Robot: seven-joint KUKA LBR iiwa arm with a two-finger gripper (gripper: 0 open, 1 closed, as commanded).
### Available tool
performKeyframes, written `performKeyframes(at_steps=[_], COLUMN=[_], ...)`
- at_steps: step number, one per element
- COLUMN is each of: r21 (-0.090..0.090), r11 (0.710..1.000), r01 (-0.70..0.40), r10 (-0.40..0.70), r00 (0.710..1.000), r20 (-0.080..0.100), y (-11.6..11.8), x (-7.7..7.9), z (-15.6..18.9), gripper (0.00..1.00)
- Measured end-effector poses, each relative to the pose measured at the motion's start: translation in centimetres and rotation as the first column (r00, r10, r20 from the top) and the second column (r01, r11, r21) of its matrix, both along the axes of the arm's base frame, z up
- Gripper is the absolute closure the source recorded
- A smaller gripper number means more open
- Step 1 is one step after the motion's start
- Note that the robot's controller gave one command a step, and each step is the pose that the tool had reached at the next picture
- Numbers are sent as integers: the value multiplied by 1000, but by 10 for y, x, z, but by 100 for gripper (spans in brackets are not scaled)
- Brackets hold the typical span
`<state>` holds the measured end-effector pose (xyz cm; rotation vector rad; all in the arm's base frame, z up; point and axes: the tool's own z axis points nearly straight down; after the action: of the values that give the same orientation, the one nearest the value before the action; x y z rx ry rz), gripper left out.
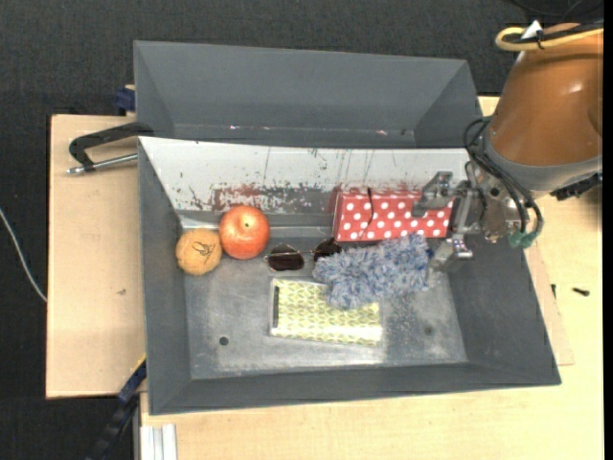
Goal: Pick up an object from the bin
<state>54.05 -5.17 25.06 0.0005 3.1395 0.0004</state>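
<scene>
From my remote station, the grey metal bin [168,286] as the camera looks down on it. Nearest the lower edge of the frame lies a flat green-and-white patterned packet [321,316], its upper right corner under a shaggy blue cloth [375,266]. Left of the cloth sit dark sunglasses [285,258], then a red apple [244,232] touching a tan round fruit [198,252] at centre left. Farther back, against the far wall and right of centre, is a red box with white dots [388,216]. Its long axis runs left to right across the frame, along that wall, with its right end toward the arm. The gripper [445,220] reaches in from the right with its fingers [439,190] spread apart. One is at the box's far edge and the other at its near edge beside the cloth, so the box's right end lies between them, not yet clamped.
</scene>
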Motion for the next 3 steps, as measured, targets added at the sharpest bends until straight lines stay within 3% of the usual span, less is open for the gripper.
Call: performKeyframes(at_steps=[1,2,3], r21=[1,5,-1], r11=[999,995,994], r01=[47,95,109], r10=[-47,-95,-109], r00=[999,995,994], r20=[4,-3,6], y=[22,71,20], x=[-4,-12,14], z=[-57,-93,-106], gripper=[0,0,0])
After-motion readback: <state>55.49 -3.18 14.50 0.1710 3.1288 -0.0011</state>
